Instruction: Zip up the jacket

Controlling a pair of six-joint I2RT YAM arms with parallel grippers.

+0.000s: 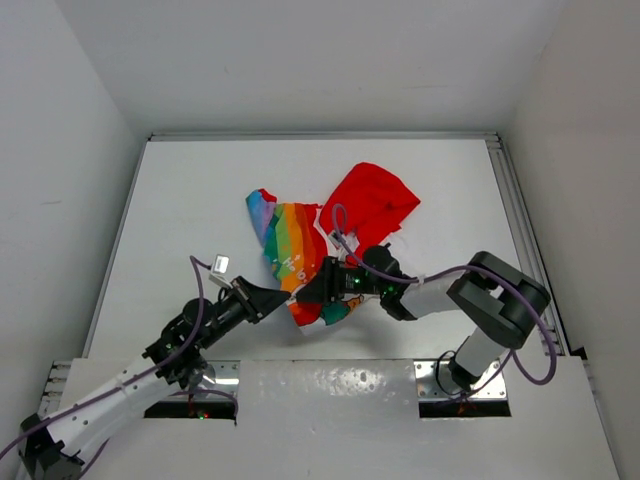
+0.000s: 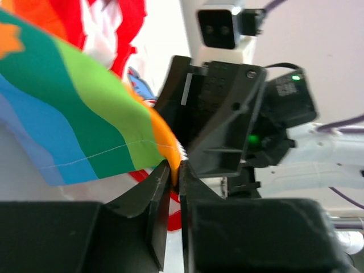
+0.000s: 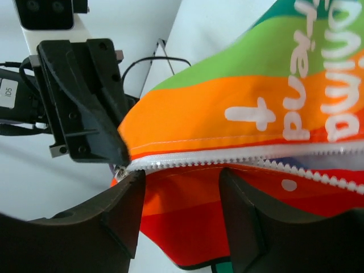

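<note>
The jacket (image 1: pixel 300 250) lies crumpled mid-table, with its red hood (image 1: pixel 375 200) at the far right and its rainbow panels toward me. My left gripper (image 1: pixel 283 301) is shut on the jacket's orange bottom edge (image 2: pixel 165 142), right at the end of the white zipper (image 3: pixel 227 160). It also shows in the right wrist view (image 3: pixel 85 108), pinching that corner. My right gripper (image 1: pixel 318 290) faces it, open, and its fingers (image 3: pixel 132 193) straddle the red fabric just below the zipper teeth. A small metal piece (image 3: pixel 119 170) sits at the zipper's end beside the right gripper's left fingertip.
The white table (image 1: pixel 180 220) has a raised rail along its right side (image 1: pixel 515 220) and white walls around it. The two grippers are a few centimetres apart, tip to tip. The right arm's purple cable (image 1: pixel 345 235) loops over the jacket.
</note>
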